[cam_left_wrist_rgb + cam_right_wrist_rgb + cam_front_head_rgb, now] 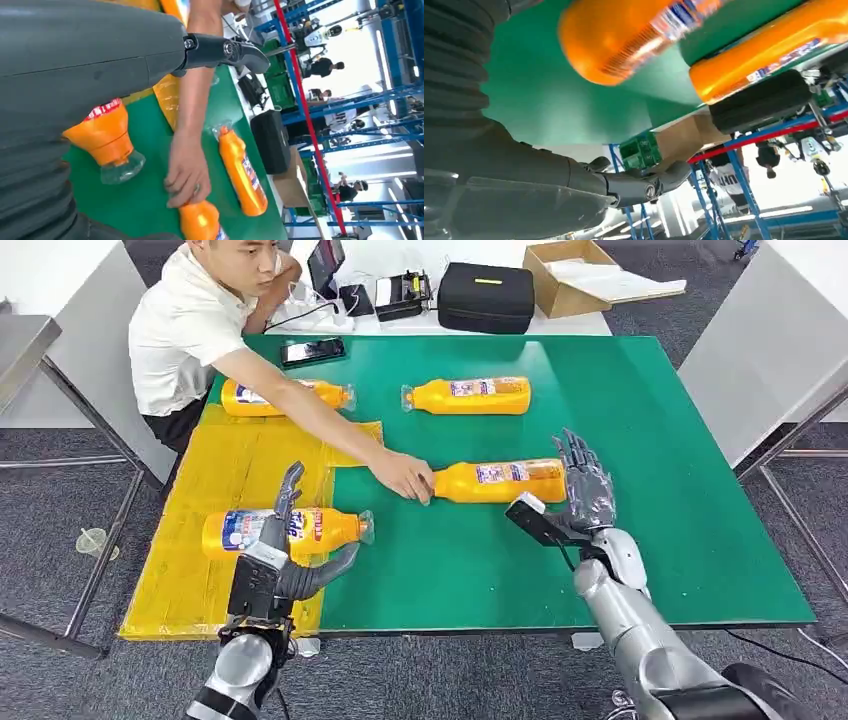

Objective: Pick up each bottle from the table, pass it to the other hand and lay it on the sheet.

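Four orange bottles lie on the green table (650, 490). One bottle (285, 532) (105, 140) rests on the yellow sheet (215, 480), and my left hand (285, 560) (75, 60) straddles it with fingers spread, not clasping it. A second bottle (285, 397) lies at the sheet's far edge. A third (468, 395) (242, 172) (769, 50) lies on the green farther back. A person's hand (403, 478) (187, 172) holds the cap end of the middle bottle (500, 481) (200, 222) (624, 40). My right hand (585, 490) (524, 175) stands open by that bottle's base, fingers straight.
The person (190, 330) sits at the far left corner, arm stretched across the sheet. A phone (312, 351) lies just inside the far edge, a black case (486, 297) (759, 102) and a cardboard box (565, 275) beyond it. Bare green table spreads to the right.
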Robot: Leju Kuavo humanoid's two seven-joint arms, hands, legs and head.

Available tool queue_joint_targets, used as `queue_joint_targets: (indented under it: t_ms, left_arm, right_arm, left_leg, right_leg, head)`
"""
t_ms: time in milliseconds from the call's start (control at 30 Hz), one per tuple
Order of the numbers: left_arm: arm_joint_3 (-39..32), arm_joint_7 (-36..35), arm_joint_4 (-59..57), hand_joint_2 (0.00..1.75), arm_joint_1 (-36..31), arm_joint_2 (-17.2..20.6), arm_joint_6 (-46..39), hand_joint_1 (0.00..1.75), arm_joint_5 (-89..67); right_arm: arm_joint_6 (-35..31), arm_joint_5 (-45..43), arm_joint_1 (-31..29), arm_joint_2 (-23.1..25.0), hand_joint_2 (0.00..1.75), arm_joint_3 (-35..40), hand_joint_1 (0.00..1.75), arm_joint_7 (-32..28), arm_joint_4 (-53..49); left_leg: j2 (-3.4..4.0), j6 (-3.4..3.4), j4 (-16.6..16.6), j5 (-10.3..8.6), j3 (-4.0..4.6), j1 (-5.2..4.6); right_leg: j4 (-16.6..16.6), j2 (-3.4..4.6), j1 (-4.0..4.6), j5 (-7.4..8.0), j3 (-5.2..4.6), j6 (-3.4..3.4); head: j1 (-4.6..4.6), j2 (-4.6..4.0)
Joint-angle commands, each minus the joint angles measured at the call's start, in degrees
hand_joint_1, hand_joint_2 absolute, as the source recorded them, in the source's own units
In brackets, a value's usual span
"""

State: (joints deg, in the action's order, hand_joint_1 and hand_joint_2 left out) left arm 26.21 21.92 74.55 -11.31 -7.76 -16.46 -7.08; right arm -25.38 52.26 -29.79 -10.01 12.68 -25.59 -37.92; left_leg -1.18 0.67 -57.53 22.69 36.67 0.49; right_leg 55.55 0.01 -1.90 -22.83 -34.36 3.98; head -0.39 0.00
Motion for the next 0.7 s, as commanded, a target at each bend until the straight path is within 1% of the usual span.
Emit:
queue_joint_targets:
  t_ms: [33,133,200,233,300,333,367,433,500,533,567,633,667,700]
  left_arm:
    - [0.07,0.39,-7.94,1.75,-3.53,-0.77,-3.13,0.0,-2.02]
    - [-0.74,0.49,-10.1,1.75,-4.15,-1.51,-3.08,0.0,-0.67]
    - [-0.8,0.58,-10.56,1.75,-4.42,-1.65,-2.54,0.0,0.02]
    - [-0.56,0.58,-10.96,1.75,-4.83,-1.67,-2.25,0.0,0.03]
    - [-0.4,0.59,-11.13,1.75,-5.22,-1.84,-2.08,0.0,0.06]
    - [-0.24,0.59,-11.44,1.75,-5.48,-1.88,-1.85,0.0,0.1]
    - [-0.12,0.59,-11.55,1.75,-5.68,-1.91,-1.73,0.0,0.09]
    - [-0.11,0.59,-11.53,1.75,-5.74,-1.93,-1.72,0.0,0.09]
    - [-0.09,0.59,-11.53,1.75,-5.72,-1.89,-1.72,0.0,0.08]
    - [-0.09,0.59,-11.53,1.75,-5.72,-1.89,-1.72,0.0,0.08]
    - [-0.09,0.59,-11.54,1.75,-5.7,-1.88,-1.72,0.0,0.08]
    - [-0.09,0.59,-11.54,1.75,-5.7,-1.88,-1.72,0.0,0.08]
    - [-0.09,0.59,-11.54,1.75,-5.7,-1.88,-1.72,0.0,0.08]
    - [-0.05,0.63,-11.58,1.75,-5.81,-1.9,-1.79,0.0,0.15]
  right_arm:
    - [3.05,1.0,-6.17,-0.5,1.75,3.91,0.0,2.21,11.48]
    - [3.55,1.03,-6.69,0.23,1.75,4.06,0.0,2.86,13.25]
    - [4.58,0.22,-6.75,1.34,1.75,3.77,0.0,2.44,13.78]
    - [5.42,1.59,-7.25,1.83,1.75,5.15,0.0,3.52,14.48]
    - [6.73,1.58,-7.42,3.05,1.75,5.62,0.0,3.7,14.81]
    - [7.37,2.19,-7.68,3.13,1.75,6.29,0.0,4.29,15.19]
    - [8.25,1.96,-7.66,3.43,1.75,6.32,0.0,4.39,15.5]
    - [8.08,1.95,-7.49,3.52,1.75,6.31,0.0,4.44,15.49]
    - [8.08,1.91,-7.43,3.36,1.75,6.31,0.0,4.38,15.47]
    - [8.08,1.91,-7.43,3.36,1.75,6.31,0.0,4.38,15.47]
    - [8.09,1.91,-7.43,3.28,1.75,6.29,0.0,4.38,15.48]
    - [8.09,1.91,-7.43,3.28,1.75,6.29,0.0,4.38,15.48]
    - [8.09,1.91,-7.43,3.28,1.75,6.29,0.0,4.38,15.48]
    - [10.68,1.22,-7.39,3.26,1.75,6.28,0.0,4.52,15.88]
  left_leg:
    - [0.07,-0.01,0.02,0.04,-0.11,0.02]
    - [0.18,-0.02,-0.03,0.15,-0.32,0.05]
    - [0.1,-0.01,0.0,0.08,-0.19,0.04]
    - [0.07,-0.01,0.03,0.02,-0.09,0.02]
    - [0.27,-0.02,-0.04,0.16,-0.31,0.08]
    - [0.17,-0.01,0.01,0.06,-0.12,0.03]
    - [0.27,-0.03,-0.03,0.14,-0.25,0.07]
    - [0.14,-0.03,0.01,0.07,-0.14,0.04]
    - [0.26,-0.05,-0.06,0.2,-0.35,0.09]
    - [0.08,-0.02,0.01,0.05,-0.12,0.03]
    - [0.16,-0.03,-0.01,0.13,-0.25,0.05]
    - [0.11,-0.01,0.01,0.07,-0.13,0.03]
    - [0.29,-0.02,-0.09,0.27,-0.42,0.09]
    - [0.13,-0.01,0.0,0.09,-0.17,0.02]
  right_leg:
    - [-0.03,0.02,0.04,-0.03,0.11,-0.13]
    - [-0.01,0.08,0.1,-0.11,0.31,-0.25]
    - [-0.03,0.03,0.07,-0.05,0.18,-0.17]
    - [-0.03,0.03,0.03,-0.01,0.08,-0.1]
    - [-0.02,0.16,0.13,-0.08,0.28,-0.27]
    - [-0.02,0.12,0.05,-0.02,0.09,-0.15]
    - [0.0,0.18,0.11,-0.07,0.22,-0.25]
    - [0.0,0.08,0.06,-0.04,0.13,-0.16]
    - [0.03,0.13,0.15,-0.14,0.33,-0.34]
    - [-0.01,0.02,0.06,-0.04,0.12,-0.16]
    - [-0.01,0.07,0.09,-0.09,0.24,-0.23]
    - [-0.01,0.06,0.05,-0.05,0.13,-0.15]
    - [0.02,0.15,0.16,-0.18,0.41,-0.35]
    - [0.0,0.07,0.05,-0.06,0.16,-0.17]
  head:
    - [0.0,0.0]
    - [-0.02,0.0]
    - [0.0,0.0]
    - [0.0,0.0]
    - [0.0,0.0]
    - [0.0,0.0]
    - [0.02,0.0]
    - [0.02,0.0]
    - [0.0,0.0]
    - [0.0,0.0]
    - [0.0,0.0]
    - [0.0,0.0]
    - [0.0,0.0]
    - [0.0,0.0]
